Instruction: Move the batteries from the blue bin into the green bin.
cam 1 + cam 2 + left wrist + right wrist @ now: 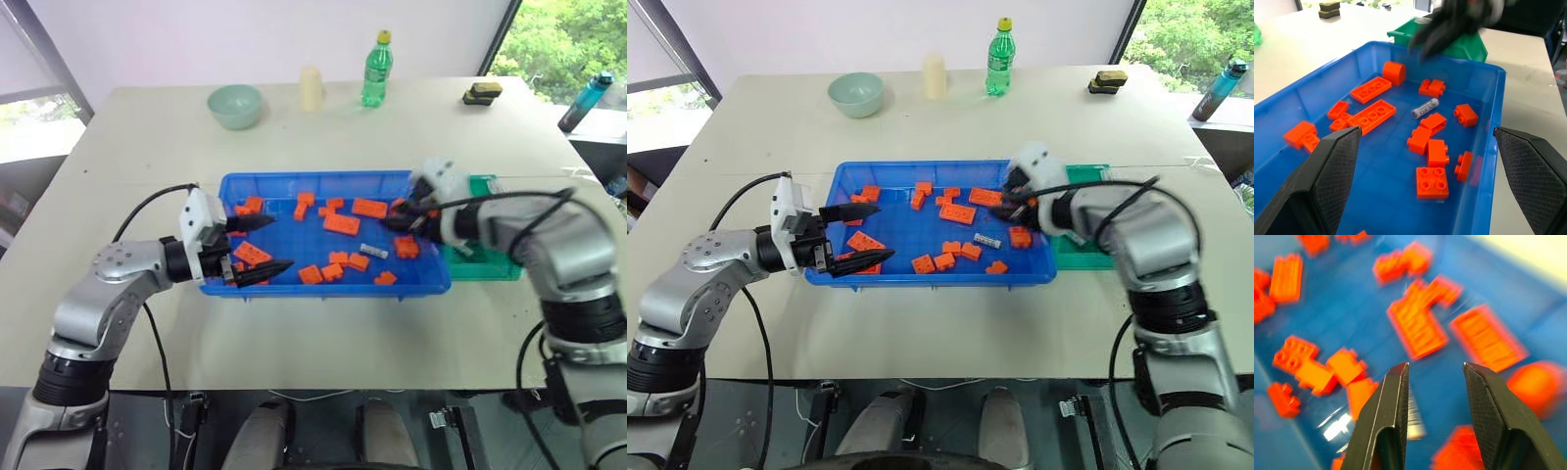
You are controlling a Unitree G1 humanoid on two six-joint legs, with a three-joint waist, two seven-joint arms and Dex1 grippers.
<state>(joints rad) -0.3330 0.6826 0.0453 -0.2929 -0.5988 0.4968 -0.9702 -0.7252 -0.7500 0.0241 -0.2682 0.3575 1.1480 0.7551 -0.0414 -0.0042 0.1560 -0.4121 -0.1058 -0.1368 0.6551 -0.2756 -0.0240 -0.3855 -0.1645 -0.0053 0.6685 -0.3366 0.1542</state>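
Note:
The blue bin (323, 183) sits mid-table, scattered with orange bricks (341, 224). One silver battery (373, 251) lies on its floor toward the right, also visible in the left wrist view (1425, 107). My right gripper (1435, 364) hovers over the bin's right part, above the bricks; its fingers stand narrowly apart with nothing between them. A blurred silver battery (1413, 418) shows below, partly behind one finger. My left gripper (279, 243) is held level over the bin's left end, wide open and empty. The green bin (487, 265) stands against the blue bin's right side, mostly hidden by my right arm.
At the table's far side stand a pale green bowl (235, 106), a cream cup (311, 88), a green bottle (376, 69) and a small black-and-yellow object (482, 93). A blue bottle (586, 101) is at the far right. Bare tabletop lies in front of the bins.

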